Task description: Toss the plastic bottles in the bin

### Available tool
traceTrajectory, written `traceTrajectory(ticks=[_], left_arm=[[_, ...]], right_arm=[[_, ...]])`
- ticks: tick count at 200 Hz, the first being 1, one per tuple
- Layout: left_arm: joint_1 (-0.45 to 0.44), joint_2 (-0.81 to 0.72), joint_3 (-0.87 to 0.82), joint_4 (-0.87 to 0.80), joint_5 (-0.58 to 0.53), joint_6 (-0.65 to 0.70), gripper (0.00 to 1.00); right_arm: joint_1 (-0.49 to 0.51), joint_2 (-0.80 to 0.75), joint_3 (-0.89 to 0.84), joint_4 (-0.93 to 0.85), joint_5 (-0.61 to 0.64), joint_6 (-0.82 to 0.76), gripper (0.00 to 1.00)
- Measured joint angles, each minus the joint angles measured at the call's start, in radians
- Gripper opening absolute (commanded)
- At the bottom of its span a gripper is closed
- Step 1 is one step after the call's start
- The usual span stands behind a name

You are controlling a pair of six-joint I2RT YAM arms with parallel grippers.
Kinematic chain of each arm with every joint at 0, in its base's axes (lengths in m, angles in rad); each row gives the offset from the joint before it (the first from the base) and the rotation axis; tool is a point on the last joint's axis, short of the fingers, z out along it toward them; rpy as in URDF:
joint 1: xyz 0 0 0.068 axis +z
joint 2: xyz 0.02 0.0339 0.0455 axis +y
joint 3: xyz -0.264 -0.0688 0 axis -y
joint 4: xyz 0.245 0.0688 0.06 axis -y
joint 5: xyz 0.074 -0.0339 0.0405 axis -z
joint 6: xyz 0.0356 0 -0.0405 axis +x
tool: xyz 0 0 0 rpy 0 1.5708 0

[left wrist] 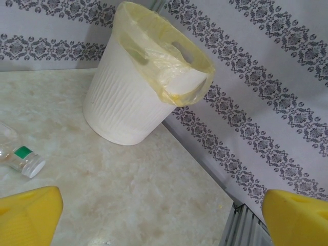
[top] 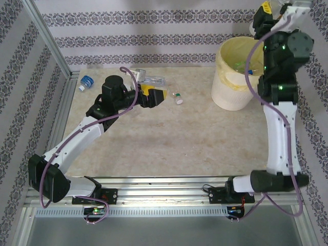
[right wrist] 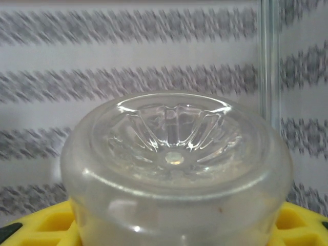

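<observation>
Bin (top: 233, 82), pale yellow, stands on the table (top: 205, 143) in the top view. The right claw (top: 272, 9) hangs raised just above and beyond the bin's right rim. Well left of the bin, the left claw (top: 156, 96) hangs raised, released and spread wide. A green-labelled bottle (top: 178, 98) lies between it and the bin. A crushed clear bottle (top: 151, 80) lies farther left, and a blue-labelled bottle (top: 86, 81) lies farthest from the bin.

From the left wrist, the green-labelled bottle lies left of the bin, and the yellow fingers (left wrist: 28, 218) stand far apart.

From the right wrist, the right claw is clenched on a clear bottle (right wrist: 174, 164), its base toward the camera.
</observation>
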Motion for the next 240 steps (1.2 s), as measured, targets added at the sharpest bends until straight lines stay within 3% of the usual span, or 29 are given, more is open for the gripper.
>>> traceTrajectory(ticks=[9,39,82,137,191,240], left_arm=[[0.004,-0.001,0.000,-0.003,-0.007,0.000,1.00],[0.021,-0.001,-0.001,-0.040,-0.042,-0.001,1.00],[0.078,-0.001,-0.019,-0.115,-0.124,-0.021,1.00],[0.161,0.023,-0.012,-0.306,-0.276,-0.078,1.00],[0.226,0.208,0.094,-0.566,-0.377,-0.108,1.00],[0.241,0.384,0.176,-0.675,-0.406,-0.109,1.00]], right_arm=[[-0.019,0.066,0.063,-0.071,0.007,0.026,0.55],[-0.048,0.241,0.164,-0.313,0.036,0.095,0.76],[-0.050,0.280,0.124,-0.488,0.024,0.136,0.81],[-0.032,0.152,0.112,-0.537,-0.094,0.150,0.88],[0.046,0.034,0.029,-0.595,-0.232,0.150,0.98],[0.103,-0.027,-0.040,-0.634,-0.302,0.151,0.98]])
